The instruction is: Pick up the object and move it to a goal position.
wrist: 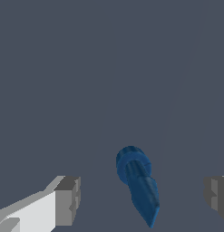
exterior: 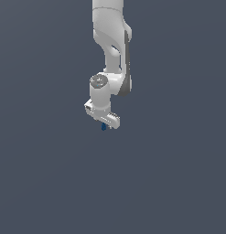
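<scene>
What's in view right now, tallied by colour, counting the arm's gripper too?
Dark blue: 1, the object, lying between the open fingers, apart from both
White: 1, the gripper
Total: 2

Plain dark grey surface (exterior: 50,183), featureless, small dark blue object (wrist: 138,183) seemingly lying on it
</scene>
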`<state>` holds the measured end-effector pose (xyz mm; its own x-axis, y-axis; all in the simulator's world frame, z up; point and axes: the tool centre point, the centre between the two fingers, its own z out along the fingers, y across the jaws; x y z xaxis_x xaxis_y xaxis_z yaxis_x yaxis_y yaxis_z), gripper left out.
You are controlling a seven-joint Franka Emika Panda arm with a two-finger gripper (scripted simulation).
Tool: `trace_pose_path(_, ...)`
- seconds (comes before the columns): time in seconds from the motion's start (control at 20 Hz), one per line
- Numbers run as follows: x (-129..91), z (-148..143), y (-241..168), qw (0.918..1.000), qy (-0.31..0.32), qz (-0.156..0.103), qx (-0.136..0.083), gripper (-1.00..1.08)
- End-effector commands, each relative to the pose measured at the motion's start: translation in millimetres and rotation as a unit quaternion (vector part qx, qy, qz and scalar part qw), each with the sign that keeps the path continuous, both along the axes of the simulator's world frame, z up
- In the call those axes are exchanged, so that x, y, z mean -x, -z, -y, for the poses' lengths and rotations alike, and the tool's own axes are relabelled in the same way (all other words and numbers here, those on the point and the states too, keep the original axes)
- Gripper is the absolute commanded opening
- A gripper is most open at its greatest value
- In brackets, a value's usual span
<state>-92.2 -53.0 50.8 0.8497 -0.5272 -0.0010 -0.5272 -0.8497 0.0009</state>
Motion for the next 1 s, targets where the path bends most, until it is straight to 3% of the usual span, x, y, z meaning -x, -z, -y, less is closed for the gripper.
trace_pose_path(0.0,-0.4,0.0,6.3,1.0,0.0,0.001,0.0,1.0)
trace_pose_path(0.15,-0.6,-0.1,8.6,1.0,0.0,0.001,0.0,1.0)
trace_pose_path(0.2,-0.6,-0.1,8.6,1.0,0.0,0.001,0.0,-1.0)
trace_pose_path(0.95,-4.3,-7.1,4.3,1.0,0.0,0.001,0.0,-1.0)
